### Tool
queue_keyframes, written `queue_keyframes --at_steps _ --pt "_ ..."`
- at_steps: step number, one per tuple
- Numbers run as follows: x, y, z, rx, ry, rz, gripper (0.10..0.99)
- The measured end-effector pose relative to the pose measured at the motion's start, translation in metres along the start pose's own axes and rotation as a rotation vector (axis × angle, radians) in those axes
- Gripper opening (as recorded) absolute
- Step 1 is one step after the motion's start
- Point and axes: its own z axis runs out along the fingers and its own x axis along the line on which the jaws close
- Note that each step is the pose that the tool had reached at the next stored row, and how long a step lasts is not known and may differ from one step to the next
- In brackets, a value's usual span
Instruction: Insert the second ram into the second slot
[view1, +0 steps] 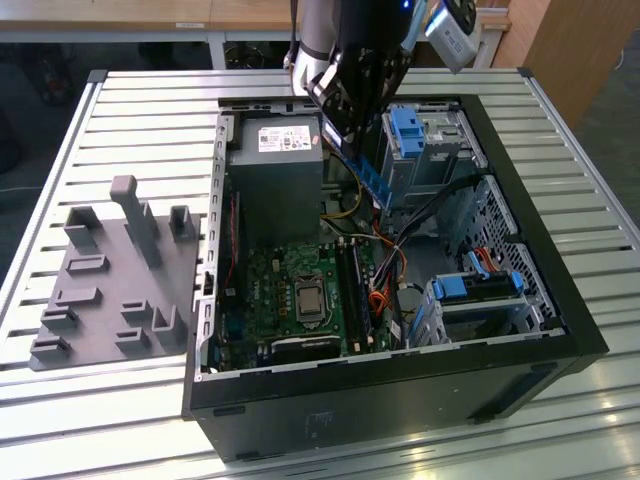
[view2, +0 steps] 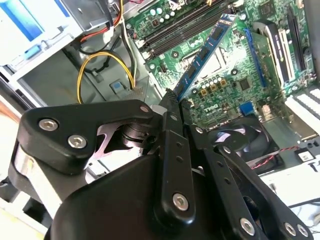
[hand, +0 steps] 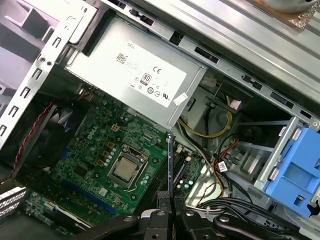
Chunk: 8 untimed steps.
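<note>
My gripper (view1: 352, 128) is shut on the second ram (view1: 371, 178), a thin blue stick that slants down from the fingers above the open computer case. In the second wrist view the black fingers (view2: 172, 150) clamp one end of the ram (view2: 205, 52), and its length reaches out over the green motherboard (view2: 235, 85). In the first wrist view the ram (hand: 170, 162) shows edge-on as a thin dark line rising from the gripper (hand: 169, 199). The long dark memory slots (view1: 357, 288) lie on the motherboard beside the processor (view1: 308, 297), well below the stick and apart from it.
A grey power supply (view1: 275, 170) fills the case's far corner at the exterior view's left. Blue drive caddies (view1: 408, 128) (view1: 478, 285) and loose cables (view1: 385, 290) crowd the exterior view's right. A grey fixture plate (view1: 110, 285) rests on the slatted table outside the case.
</note>
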Motion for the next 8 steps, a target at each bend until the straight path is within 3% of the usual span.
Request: queue_keyframes --at_steps 8 --pt "0.0 0.0 0.0001 0.001 -0.0026 0.073 0.137"
